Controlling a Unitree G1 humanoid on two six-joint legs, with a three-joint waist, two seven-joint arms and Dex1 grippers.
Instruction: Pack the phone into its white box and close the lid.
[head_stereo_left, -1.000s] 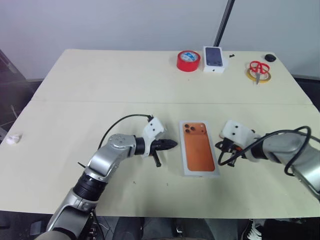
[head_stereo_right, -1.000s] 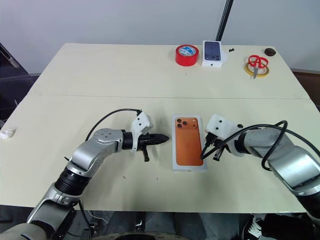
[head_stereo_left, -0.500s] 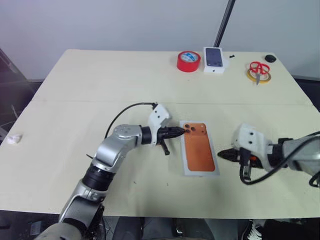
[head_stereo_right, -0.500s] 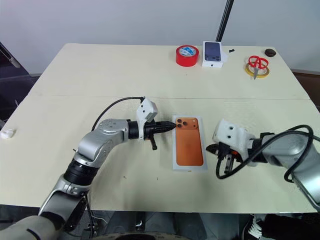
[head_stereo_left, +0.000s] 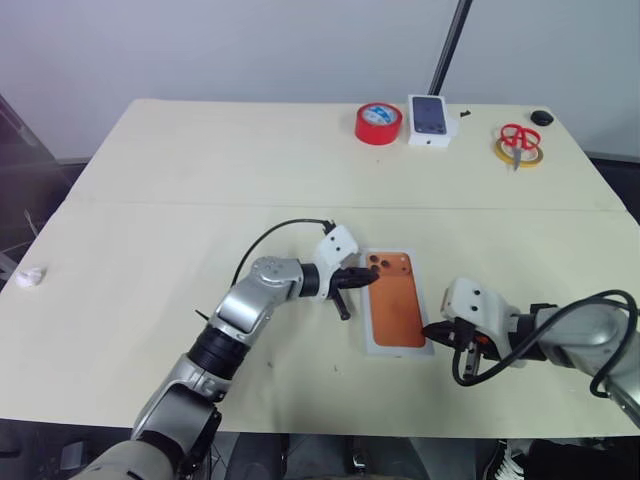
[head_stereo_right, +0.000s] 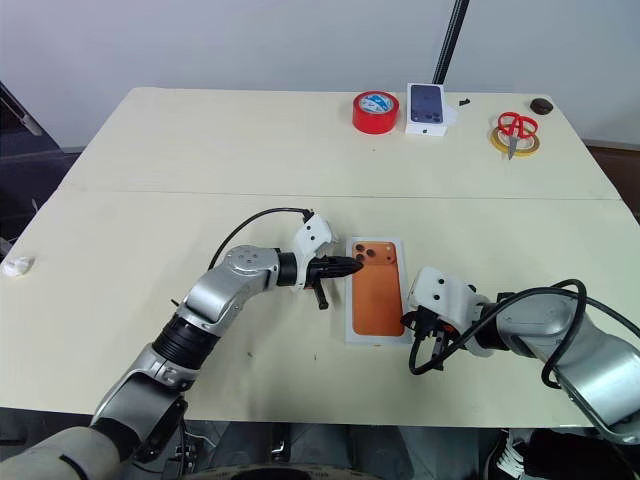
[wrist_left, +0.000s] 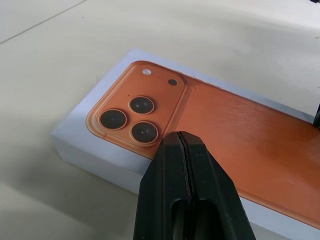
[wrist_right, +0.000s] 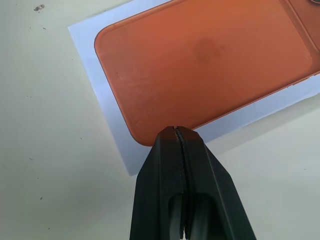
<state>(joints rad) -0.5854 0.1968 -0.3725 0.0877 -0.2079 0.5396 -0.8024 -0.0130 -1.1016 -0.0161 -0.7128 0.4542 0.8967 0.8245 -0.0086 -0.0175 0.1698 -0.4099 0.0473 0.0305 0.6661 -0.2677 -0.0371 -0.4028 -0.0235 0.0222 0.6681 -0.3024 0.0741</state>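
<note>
**Both grippers pinched shut at the closed white box**

The lid (head_stereo_left: 396, 312) sits on the white box, its printed orange phone picture facing up; the closed box lies flat on the table (head_stereo_left: 180, 180), toward the robot's edge; the base under the lid shows as a white side wall in the left wrist view; whether the phone is inside cannot be told.

The left gripper (head_stereo_left: 368, 279) reaches in from the box's left side, its tips at the far left corner of the lid beside the three printed lenses; its fingers (wrist_left: 170, 170) are pressed together with nothing between them.

The right gripper (head_stereo_left: 430, 330) comes at the box from the right, its tips at the near right corner of the lid; its fingers (wrist_right: 165, 165) are likewise pressed together and hold nothing.

Well beyond the box, along the table's far edge, stand a red tape roll (head_stereo_left: 378, 123), a small white box with a dark phone picture (head_stereo_left: 430, 119), and red-handled scissors (head_stereo_left: 518, 140) lying on a yellow tape ring.
</note>
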